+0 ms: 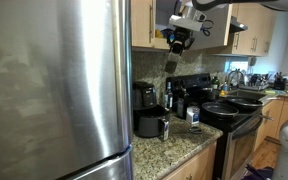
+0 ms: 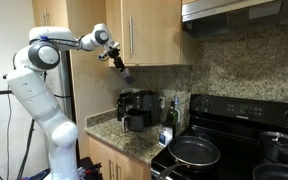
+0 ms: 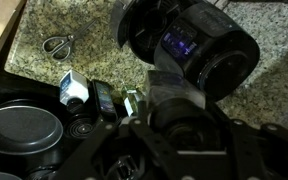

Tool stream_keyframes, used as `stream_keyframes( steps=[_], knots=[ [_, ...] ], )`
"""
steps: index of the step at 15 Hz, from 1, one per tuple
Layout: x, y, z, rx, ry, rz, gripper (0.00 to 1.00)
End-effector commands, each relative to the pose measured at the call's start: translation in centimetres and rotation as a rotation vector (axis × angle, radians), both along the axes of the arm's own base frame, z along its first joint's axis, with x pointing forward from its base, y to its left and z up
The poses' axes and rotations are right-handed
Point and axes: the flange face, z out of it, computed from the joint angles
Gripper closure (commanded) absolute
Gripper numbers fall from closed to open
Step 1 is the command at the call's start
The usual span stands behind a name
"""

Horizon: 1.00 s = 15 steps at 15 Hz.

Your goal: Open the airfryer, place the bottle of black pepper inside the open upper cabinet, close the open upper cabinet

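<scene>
The speckled granite surface (image 1: 179, 152) carries the black airfryer (image 1: 149, 122), a coffee machine (image 1: 176, 100) beside it, and a small container (image 1: 193, 118) near the edge.

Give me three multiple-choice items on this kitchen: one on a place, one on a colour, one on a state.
1. The frying pan sits: A in a sink; B on the stove; C on the floor.
2. The stove is: A white; B red; C black.
3. The gripper is: A shut on a dark bottle; B open and empty; C lying on the floor.

Key: B, the pan lies on a burner; C, its body is mostly black; A, the bottle hangs from it in mid-air.
</scene>
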Motion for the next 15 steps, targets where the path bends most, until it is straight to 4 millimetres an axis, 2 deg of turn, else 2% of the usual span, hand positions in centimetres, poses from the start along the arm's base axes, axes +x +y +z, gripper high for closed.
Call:
stream_keyframes(
  steps=[1,4,6,8,11,12,13,15],
  knots=[
    [2.6,-0.5,1.4,0.078,-0.056,-0.045,0.66],
    [4.5,-3.3,6.6,0.186,-0.152,-0.153,0.66],
    [4.8,-5.2,10.0,0.259,-0.202,-0.222,0.66],
    [4.2,-6.1,13.4,0.352,-0.263,-0.25,0.66],
    [2.1,-6.8,18.1,0.484,-0.354,-0.27,0.66],
    [2.1,-6.8,19.1,0.527,-0.383,-0.283,0.66],
    [1.5,-6.5,17.0,0.442,-0.337,-0.27,0.41],
    [0.9,-6.7,18.5,0.485,-0.369,-0.282,0.41]
  ],
)
